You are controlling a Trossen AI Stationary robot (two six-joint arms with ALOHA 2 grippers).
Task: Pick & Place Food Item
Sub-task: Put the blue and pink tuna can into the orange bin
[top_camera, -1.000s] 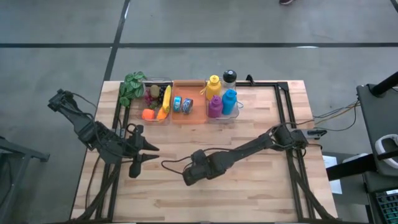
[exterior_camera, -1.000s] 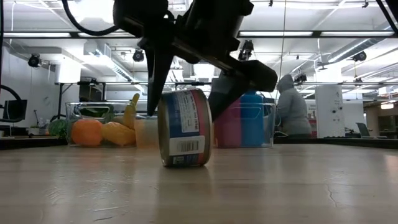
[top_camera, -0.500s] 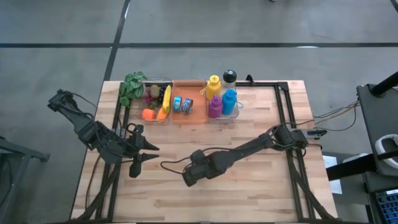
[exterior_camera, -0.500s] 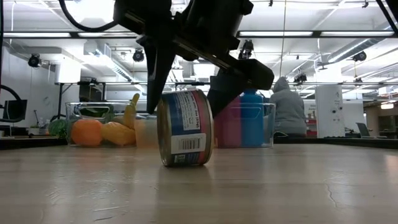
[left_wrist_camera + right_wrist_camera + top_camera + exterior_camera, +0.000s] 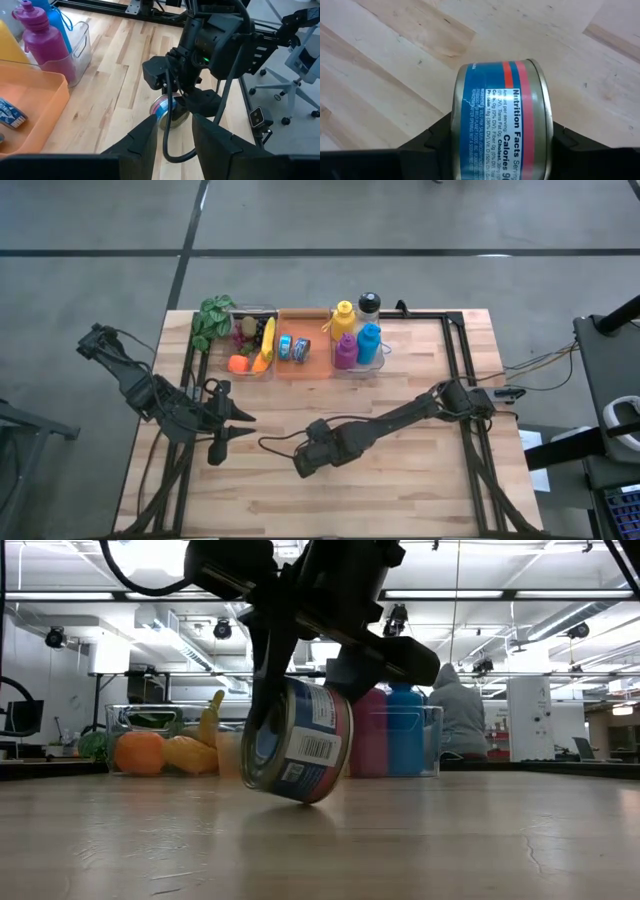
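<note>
While the left arm waited at the counter's (image 5: 420, 480) left side, the high view showed the right gripper (image 5: 304, 462) low over the front middle of the wood, hiding whatever it held; the trays with fruit, tins and bottles stood well apart at the back edge.

At counter height, the tin can (image 5: 298, 740) sat tilted, one rim on the wood, with the right jaws clamped on its flat ends.

From the left wrist, the left gripper (image 5: 172, 131) had its jaws somewhat apart around nothing, aimed toward the can.

At the right wrist, the blue label carried orange and pink bands and nutrition print. Rigid and probably fairly heavy, with slick metal ends, it should hold best gripped squarely across those ends.
</note>
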